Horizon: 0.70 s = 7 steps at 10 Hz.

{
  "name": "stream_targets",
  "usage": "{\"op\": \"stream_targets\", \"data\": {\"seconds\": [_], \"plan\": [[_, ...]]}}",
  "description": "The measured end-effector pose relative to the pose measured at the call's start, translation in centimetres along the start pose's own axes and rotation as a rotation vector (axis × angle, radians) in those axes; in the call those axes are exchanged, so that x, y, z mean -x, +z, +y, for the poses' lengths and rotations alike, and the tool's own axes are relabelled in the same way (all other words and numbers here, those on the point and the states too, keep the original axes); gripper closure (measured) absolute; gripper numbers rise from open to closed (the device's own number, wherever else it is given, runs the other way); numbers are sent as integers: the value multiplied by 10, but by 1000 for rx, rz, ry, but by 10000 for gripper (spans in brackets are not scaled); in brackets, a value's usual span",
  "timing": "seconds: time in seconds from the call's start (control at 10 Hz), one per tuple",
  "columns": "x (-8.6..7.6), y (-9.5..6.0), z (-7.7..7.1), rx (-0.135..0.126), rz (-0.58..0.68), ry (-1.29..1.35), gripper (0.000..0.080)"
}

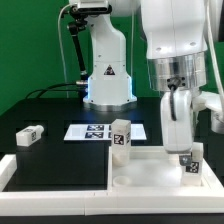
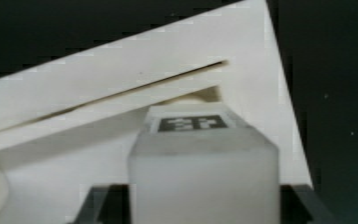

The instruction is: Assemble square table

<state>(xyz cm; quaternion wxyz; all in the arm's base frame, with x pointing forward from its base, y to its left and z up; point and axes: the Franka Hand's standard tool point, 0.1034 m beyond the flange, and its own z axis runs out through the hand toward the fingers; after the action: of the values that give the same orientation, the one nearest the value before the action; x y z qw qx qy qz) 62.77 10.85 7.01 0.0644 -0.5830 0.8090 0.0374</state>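
Note:
The white square table top (image 1: 140,165) lies at the front on the exterior view's right, rim up. My gripper (image 1: 187,150) is shut on a white leg (image 1: 191,162) with a black-and-white tag and holds it upright over the top's corner on the exterior view's right. In the wrist view the leg (image 2: 201,160) fills the space between my dark fingers (image 2: 105,205), with the top's corner (image 2: 158,70) behind it. A second leg (image 1: 121,136) stands upright at the top's far edge. A third leg (image 1: 28,134) lies on the black table at the exterior view's left. The fourth leg is out of view.
The marker board (image 1: 92,131) lies flat on the table between the lying leg and the standing leg. A long low white border rail (image 1: 50,188) runs along the front and the exterior view's left. The arm's white base (image 1: 108,75) stands at the back.

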Motion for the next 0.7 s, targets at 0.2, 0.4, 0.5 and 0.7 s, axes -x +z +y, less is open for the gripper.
{"op": "stream_targets", "data": {"seconds": [0.2, 0.4, 0.5, 0.7], "plan": [[-2, -1, 0, 0, 14, 23, 505], [-2, 1, 1, 1, 14, 23, 465], [-3, 1, 1, 1, 14, 22, 297], [1, -2, 1, -2, 11, -3, 159]]}}
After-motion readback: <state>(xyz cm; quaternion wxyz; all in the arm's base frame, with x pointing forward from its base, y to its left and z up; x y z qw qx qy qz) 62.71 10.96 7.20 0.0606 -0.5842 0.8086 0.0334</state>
